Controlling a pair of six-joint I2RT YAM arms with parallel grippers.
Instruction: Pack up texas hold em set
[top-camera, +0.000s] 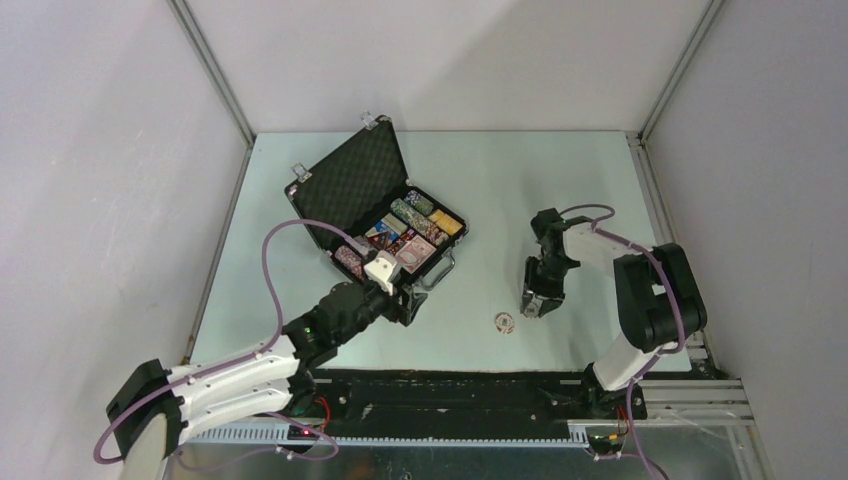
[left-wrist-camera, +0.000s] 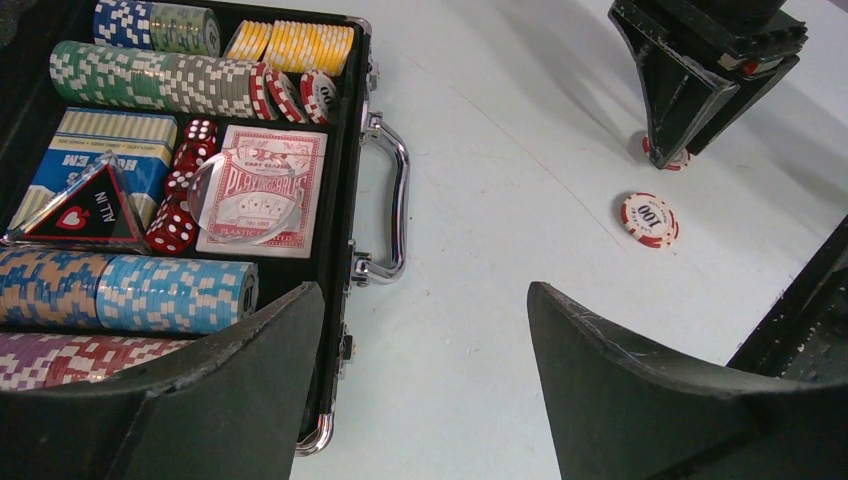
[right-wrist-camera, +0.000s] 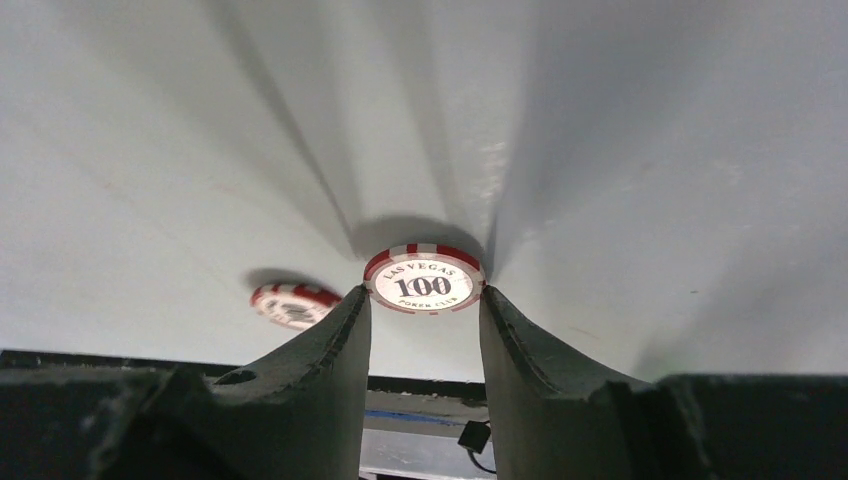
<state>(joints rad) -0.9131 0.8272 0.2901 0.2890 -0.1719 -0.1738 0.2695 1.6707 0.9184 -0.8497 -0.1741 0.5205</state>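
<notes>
The black case (top-camera: 345, 185) of the texas hold em set lies open at mid-left, lid up. In the left wrist view it holds rows of coloured chips (left-wrist-camera: 150, 80), a red card deck (left-wrist-camera: 262, 190), a blue deck (left-wrist-camera: 95, 160) and red dice (left-wrist-camera: 180, 190). My left gripper (left-wrist-camera: 425, 300) hangs open by the case's silver handle (left-wrist-camera: 398, 200), with nothing between its fingers. My right gripper (right-wrist-camera: 423, 292) points down at the table, its fingertips pressed on both edges of a red-and-white "100" chip (right-wrist-camera: 424, 270). A second red-and-white chip (top-camera: 505, 322) lies flat just left of it.
The loose chip (left-wrist-camera: 649, 219) rests between the two grippers, near the table's front edge. The right gripper (top-camera: 538, 303) stands right of the case. White walls and metal frame posts close in the table on three sides.
</notes>
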